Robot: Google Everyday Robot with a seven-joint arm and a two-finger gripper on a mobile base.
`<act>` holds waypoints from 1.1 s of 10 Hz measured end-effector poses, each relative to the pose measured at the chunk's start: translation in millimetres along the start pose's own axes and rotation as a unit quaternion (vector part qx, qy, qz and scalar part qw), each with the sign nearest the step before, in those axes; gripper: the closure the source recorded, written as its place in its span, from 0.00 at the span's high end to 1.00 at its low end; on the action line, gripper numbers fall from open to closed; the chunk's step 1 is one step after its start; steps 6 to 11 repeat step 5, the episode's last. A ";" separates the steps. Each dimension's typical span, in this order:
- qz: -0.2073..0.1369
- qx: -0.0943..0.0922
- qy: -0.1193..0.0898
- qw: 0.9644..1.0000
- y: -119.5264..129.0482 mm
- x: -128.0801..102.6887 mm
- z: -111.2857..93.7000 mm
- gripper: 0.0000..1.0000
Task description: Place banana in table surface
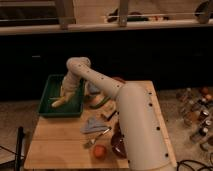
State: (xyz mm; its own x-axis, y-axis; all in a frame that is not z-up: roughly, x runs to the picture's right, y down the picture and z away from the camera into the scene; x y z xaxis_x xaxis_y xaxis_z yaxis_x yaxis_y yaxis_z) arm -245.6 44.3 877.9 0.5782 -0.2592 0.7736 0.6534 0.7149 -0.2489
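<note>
Green plastic tray (47, 107): rectangular, at the surface's far left corner. Banana (58, 102): small, yellow, elongated, lying inside tray. Gripper (65, 95): above tray, right at the banana's upper end; contact unclear. Surface (55, 140): light wooden planks. Green curved vegetable (100, 102): just right of tray. Grey cloth-like item (93, 125): mid-surface. Round orange fruit (99, 151): near front edge. White arm (131, 120): crosses the surface's right half.
</note>
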 end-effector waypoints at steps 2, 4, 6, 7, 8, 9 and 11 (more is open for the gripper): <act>-0.011 0.007 -0.002 1.000 0.2 -8.5 -12.5 0.00; -0.023 0.017 -0.004 1.000 0.6 -18.2 -25.3 0.00; -0.032 0.023 -0.004 0.999 0.8 -23.9 -32.4 0.00; -0.032 0.023 -0.004 0.999 0.8 -23.9 -32.4 0.00; -0.032 0.023 -0.004 0.999 0.8 -23.9 -32.4 0.00; -0.032 0.023 -0.004 0.999 0.8 -23.9 -32.4 0.00; -0.032 0.023 -0.004 0.999 0.8 -23.9 -32.4 0.00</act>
